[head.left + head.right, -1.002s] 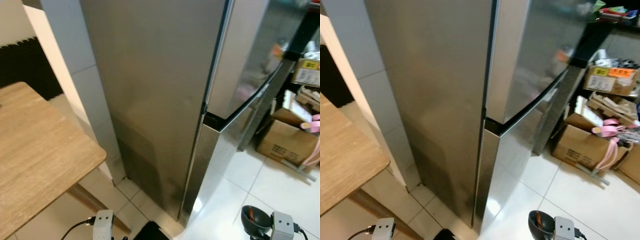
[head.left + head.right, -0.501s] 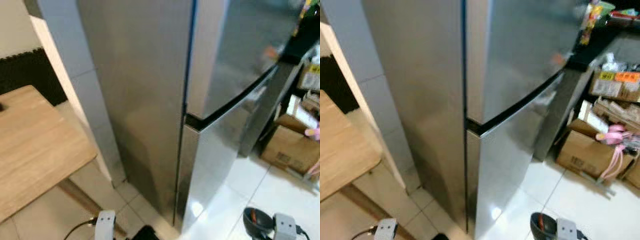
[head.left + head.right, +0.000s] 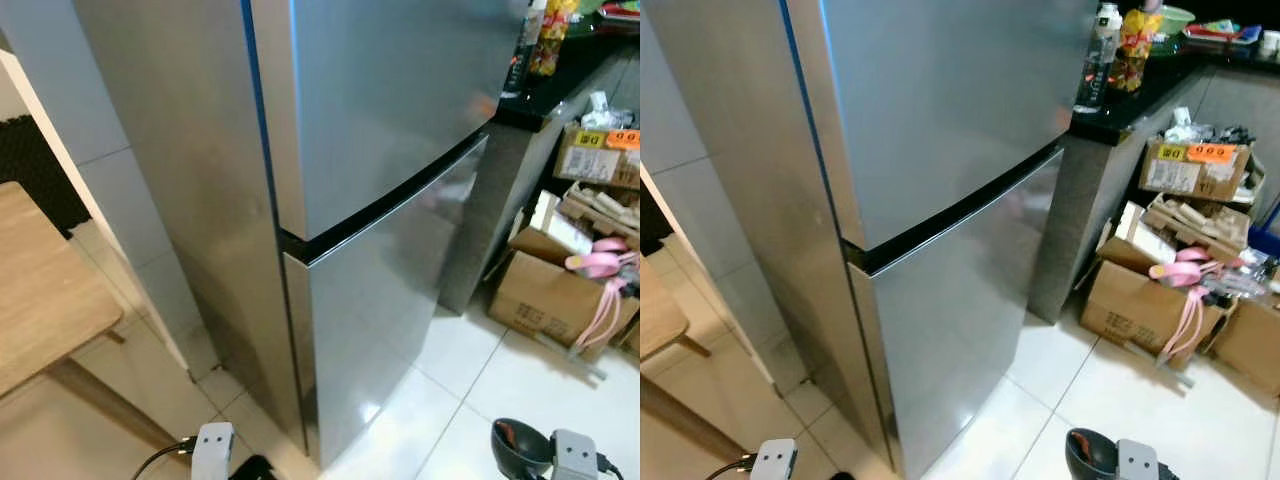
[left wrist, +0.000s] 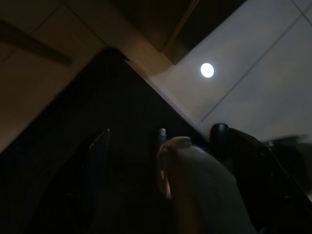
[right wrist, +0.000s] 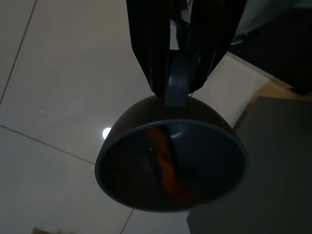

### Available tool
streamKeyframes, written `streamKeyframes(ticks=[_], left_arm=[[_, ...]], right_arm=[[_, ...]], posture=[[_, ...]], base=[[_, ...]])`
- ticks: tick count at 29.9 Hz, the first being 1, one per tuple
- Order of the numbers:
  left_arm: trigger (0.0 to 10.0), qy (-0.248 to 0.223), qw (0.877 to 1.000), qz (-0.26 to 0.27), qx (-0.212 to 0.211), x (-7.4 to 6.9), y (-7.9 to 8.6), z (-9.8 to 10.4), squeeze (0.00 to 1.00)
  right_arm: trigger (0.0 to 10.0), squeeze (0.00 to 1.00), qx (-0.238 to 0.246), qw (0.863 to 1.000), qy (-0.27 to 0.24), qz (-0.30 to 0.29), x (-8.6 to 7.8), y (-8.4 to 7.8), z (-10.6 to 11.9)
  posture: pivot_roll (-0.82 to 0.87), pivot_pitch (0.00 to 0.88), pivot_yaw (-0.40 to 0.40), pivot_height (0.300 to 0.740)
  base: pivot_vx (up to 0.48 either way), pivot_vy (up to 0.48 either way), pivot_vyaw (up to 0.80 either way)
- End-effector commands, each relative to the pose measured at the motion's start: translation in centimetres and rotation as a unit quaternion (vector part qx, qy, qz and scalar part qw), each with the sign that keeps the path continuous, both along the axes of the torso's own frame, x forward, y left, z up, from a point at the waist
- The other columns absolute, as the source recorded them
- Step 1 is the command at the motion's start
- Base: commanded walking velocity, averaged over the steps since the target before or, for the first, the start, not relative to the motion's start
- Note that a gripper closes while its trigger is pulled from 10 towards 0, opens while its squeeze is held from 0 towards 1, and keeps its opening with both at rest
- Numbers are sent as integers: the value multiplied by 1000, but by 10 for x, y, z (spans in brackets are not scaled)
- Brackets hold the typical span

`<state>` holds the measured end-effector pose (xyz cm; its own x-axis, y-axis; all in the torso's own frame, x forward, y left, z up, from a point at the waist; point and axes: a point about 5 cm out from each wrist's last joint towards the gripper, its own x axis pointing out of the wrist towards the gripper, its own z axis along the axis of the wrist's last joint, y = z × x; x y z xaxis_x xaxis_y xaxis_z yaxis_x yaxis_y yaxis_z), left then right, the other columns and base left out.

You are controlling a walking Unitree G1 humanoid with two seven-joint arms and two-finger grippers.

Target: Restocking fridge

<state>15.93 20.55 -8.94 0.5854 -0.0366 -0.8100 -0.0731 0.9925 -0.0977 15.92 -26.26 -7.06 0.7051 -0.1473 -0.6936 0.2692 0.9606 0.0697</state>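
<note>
Facing shut fridge (image 3: 380,200) mid-frame, right gripper (image 5: 183,68) low at lower right, pinching bowl (image 5: 170,165) by handle for stocking; left gripper's spread unclear.

Closed steel fridge (image 3: 380,200) beside boxes (image 3: 545,290)

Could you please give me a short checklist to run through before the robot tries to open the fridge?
1. Right tool keeps its load: ok, its fingers are shut on the handle of the dark bowl.
2. Bowl contents: cannot tell, something reddish lies inside, too dim to identify.
3. Left tool free for pulling a door: ok, nothing sits between its fingers.
4. Fridge doors: ok, both upper and lower doors are closed.
5. Floor in front of the fridge: ok, the cardboard boxes sit off to the right by the counter.
6. Door handle position: cannot tell.
</note>
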Motion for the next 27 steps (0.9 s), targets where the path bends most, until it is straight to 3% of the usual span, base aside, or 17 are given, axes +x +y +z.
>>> streamKeyframes(ticks=[1, 5, 9, 11, 13, 14, 15, 16, 17, 18, 22, 26, 27], left_arm=[[10000, -9, 1000, 14, 10, 3, 7, 3, 0], [10000, -45, 998, 44, 8, 15, 16, 11, 0], [10000, -127, 989, 77, -7, 46, 34, 34, 0], [10000, -127, 989, 77, -7, 46, 34, 34, 0], [10000, -162, 984, 75, -13, 60, 40, 45, 0], [10000, -162, 984, 75, -13, 60, 40, 45, 0], [10000, -197, 977, 70, -36, 72, 43, 56, 0], [10000, -227, 970, 61, -62, 82, 45, 66, 75], [10000, -227, 970, 61, -62, 82, 45, 66, 75], [10000, -256, 962, 40, -79, 92, 45, 77, 976], [10000, -303, 948, -8, -96, 109, 51, 98, 1000], [10000, -330, 936, -34, -114, 117, 54, 111, 1000], [10000, -347, 925, -73, -137, 121, 51, 119, 1000]], right_arm=[[10000, 0, 1, 1000, 1, 4, 0, 2, -1], [10000, 0, 0, 1000, 0, 5, 1, 1, 0], [10000, 0, -1, 1000, -1, 7, 2, -1, 1], [10000, 0, -1, 1000, -1, 7, 2, -1, 1], [10000, 0, -2, 1000, -1, 7, 2, -2, 2], [10000, 0, -2, 1000, -1, 7, 2, -2, 2], [10000, 0, -2, 1000, -2, 8, 3, -2, 2], [10000, 0, -2, 1000, -2, 8, 3, -2, 2], [10000, 0, -2, 1000, -2, 8, 3, -2, 2], [10000, 0, -2, 1000, -2, 9, 3, -2, 2], [10000, 0, -3, 1000, -2, 10, 3, -2, 2], [10000, 0, -3, 1000, -1, 10, 3, -2, 2], [10000, 0, -3, 1000, 0, 10, 3, -3, 2]], posture=[[-76, 0, -5, 740], [-77, 0, -7, 740], [-75, 0, -12, 740], [-75, 0, -12, 740], [-76, 0, -11, 740], [-76, 0, -11, 740], [-76, 0, -11, 740], [-76, 0, -11, 740], [-76, 0, -11, 740], [-76, 0, -11, 740], [-77, 0, -12, 740], [-76, 0, -13, 740], [-76, 0, -13, 740]], base=[[0, 0, 0], [0, 0, 0], [0, 0, 0], [0, 0, 0], [0, 0, 0], [0, 0, 0], [0, 0, 0], [0, 0, 0], [0, 0, 0], [0, 0, 0], [0, 0, 0], [0, 0, 0], [0, 0, 0]])
